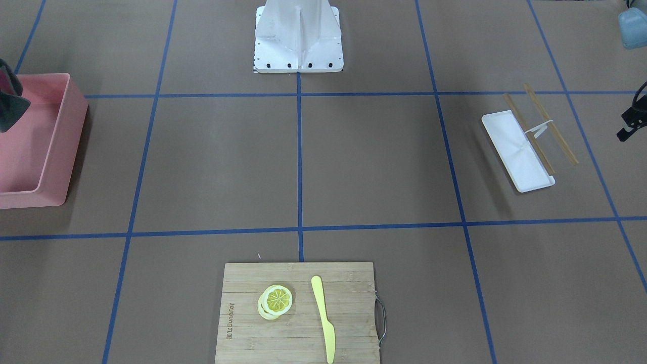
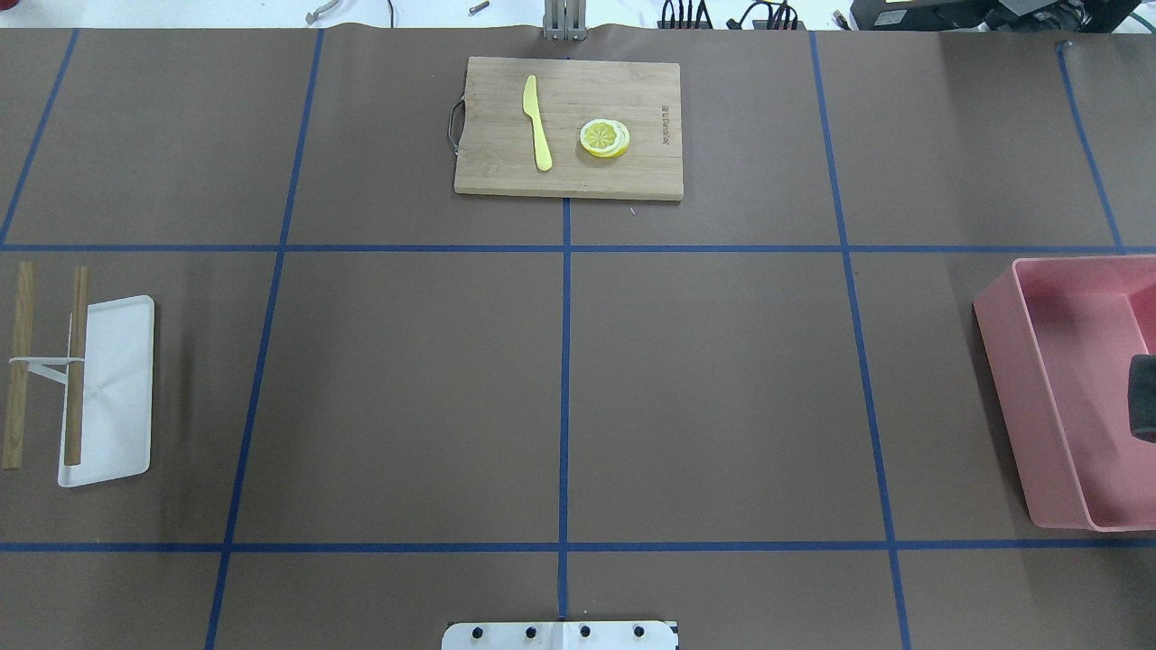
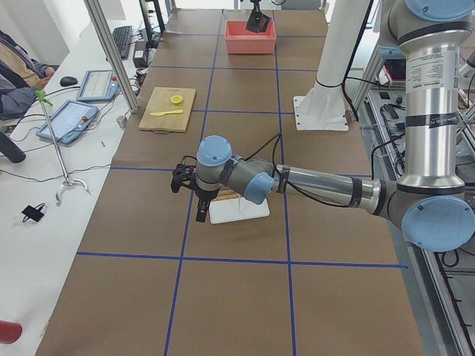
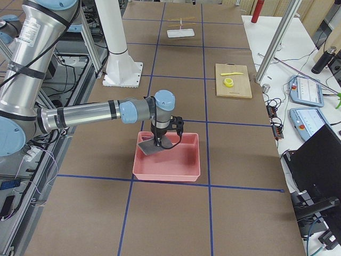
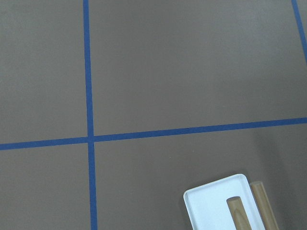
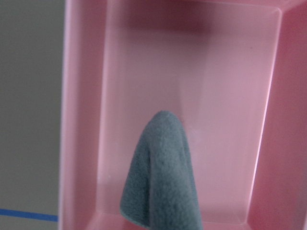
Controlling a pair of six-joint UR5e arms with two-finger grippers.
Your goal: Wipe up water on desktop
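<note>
The brown desktop (image 2: 704, 388) with blue tape lines shows no wet patch that I can make out. My right gripper (image 4: 160, 140) hangs over the pink bin (image 2: 1002, 361) at the table's right end. It is shut on a grey-green cloth (image 6: 163, 182), which dangles inside the bin and also shows in the front view (image 1: 10, 108). My left gripper (image 3: 189, 196) hovers above the desktop beside the white tray (image 2: 117, 388) at the left end. Only its edge shows in the front view (image 1: 629, 124), and I cannot tell whether it is open or shut.
Two wooden sticks (image 2: 77, 361) joined by a white band lie across and beside the white tray. A bamboo cutting board (image 2: 614, 181) at the far middle carries lemon slices (image 2: 604, 138) and a yellow knife (image 2: 538, 122). The white robot base (image 1: 298, 55) stands at the near middle.
</note>
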